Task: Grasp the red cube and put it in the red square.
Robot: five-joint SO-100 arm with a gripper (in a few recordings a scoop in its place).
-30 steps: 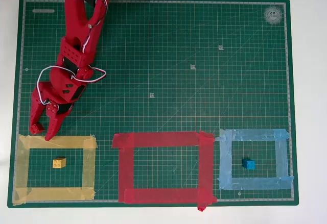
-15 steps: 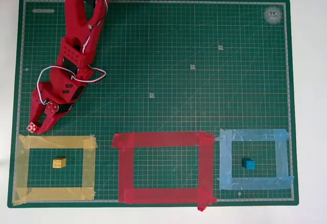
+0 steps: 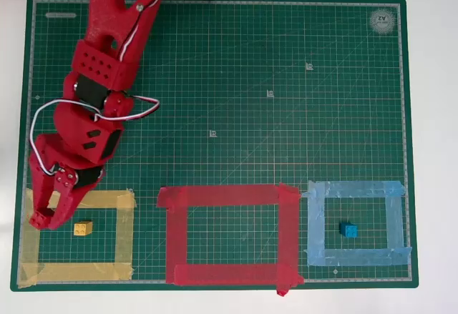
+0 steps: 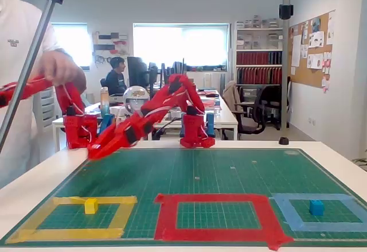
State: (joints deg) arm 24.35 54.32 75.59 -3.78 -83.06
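1. Near row. In the overhead view the gripper (image 3: 44,214) sits over the left strip of the yellow tape outline (image 3: 125,232), pointing toward the near edge of the green mat (image 3: 286,114). In the fixed view the gripper (image 4: 94,151) hangs above the mat, tilted downward, not touching it.
2. Jaws. They are clenched; red fingers and red body merge.
3. Red cube. I cannot separate it from the red jaws, so I cannot give its place or heading.
4. Outlines. The yellow outline holds the yellow cube (image 3: 83,228), just beside the gripper tip. The red square (image 3: 229,195), in the middle, encloses bare mat. The light blue outline (image 3: 354,189) on the right holds the blue cube (image 3: 348,230).
5. Far side. The arm (image 3: 107,49) slopes up from the gripper to its base (image 4: 195,131) at the mat's far edge on the white bench (image 3: 429,149).
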